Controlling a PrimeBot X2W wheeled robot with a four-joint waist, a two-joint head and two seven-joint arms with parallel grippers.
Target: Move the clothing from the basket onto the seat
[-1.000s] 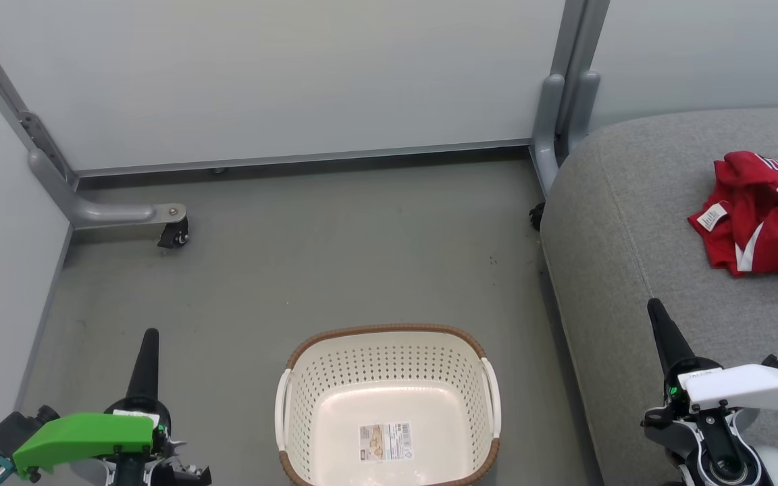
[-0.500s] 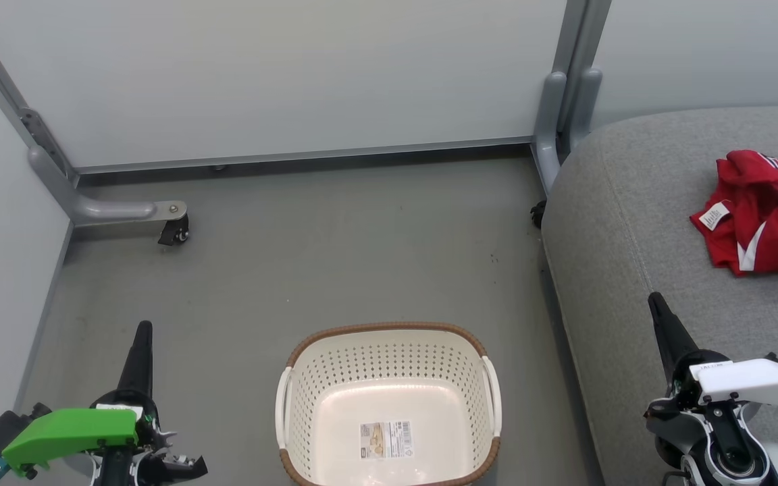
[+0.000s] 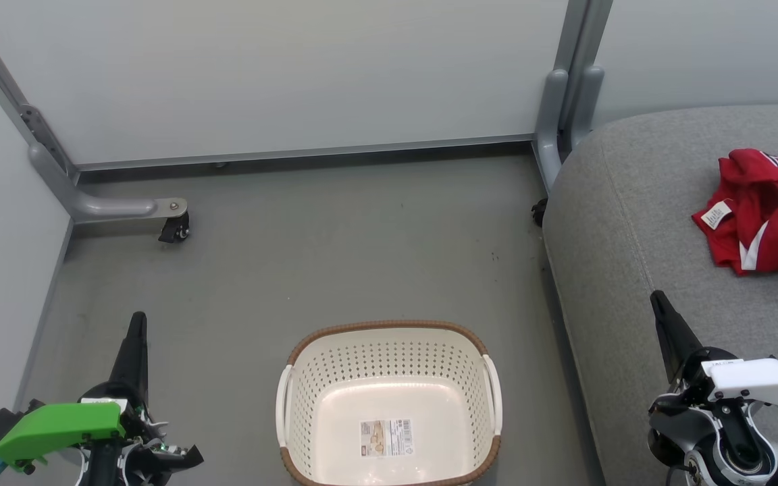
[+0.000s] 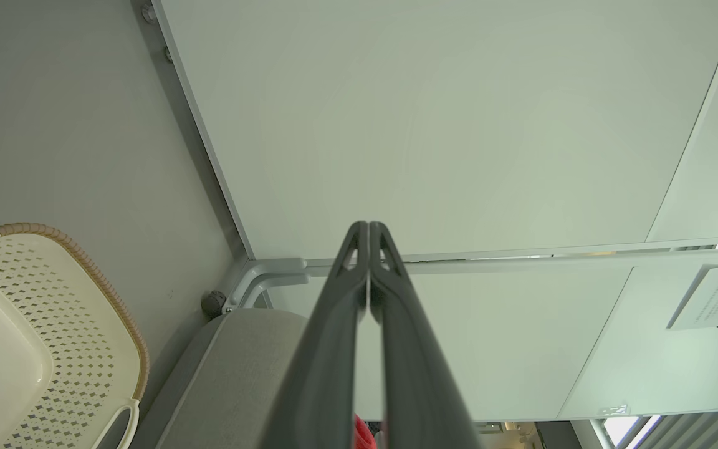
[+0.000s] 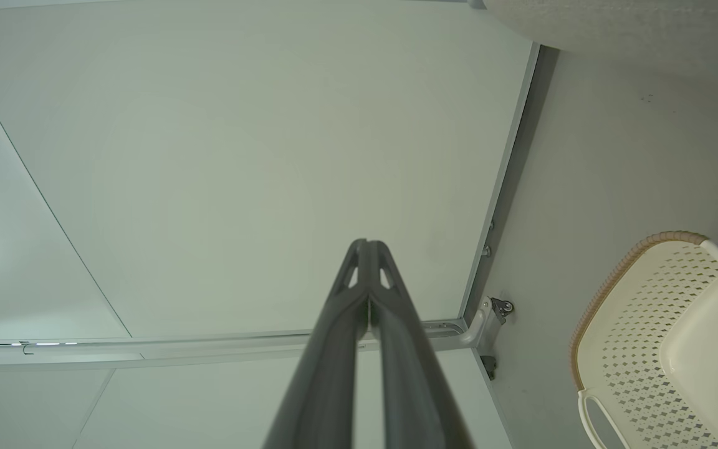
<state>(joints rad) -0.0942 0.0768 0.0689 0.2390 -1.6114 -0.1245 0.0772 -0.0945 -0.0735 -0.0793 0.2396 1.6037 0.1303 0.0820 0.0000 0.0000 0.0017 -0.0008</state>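
**Clothing.** The clothing is a red jersey with white panels and white stripe trim. It lies crumpled in a loose heap, with a small white label turned outward on the side nearest the basket. It rests on top of the seat, well in from the rounded edge of the seat that faces the basket. The border of the head view cuts off its right part. The seat is a light-grey upholstered cushion with a stitched seam running near that edge.

**Basket.** The basket stands upright on the grey floor, near the seat's edge, with a strip of floor between the two. Its cream perforated walls and its bottom, which carries a barcode sticker, are fully exposed.

**Left gripper.** The left gripper is over the floor, to the left of the basket. Its jaws are fully closed: the two dark fingers press together up to the tips. They grip and touch nothing.

**Right gripper.** The right gripper is above the seat near its basket-side edge, well apart from the clothing. Its jaws are likewise fully closed, finger against finger, gripping and touching nothing.
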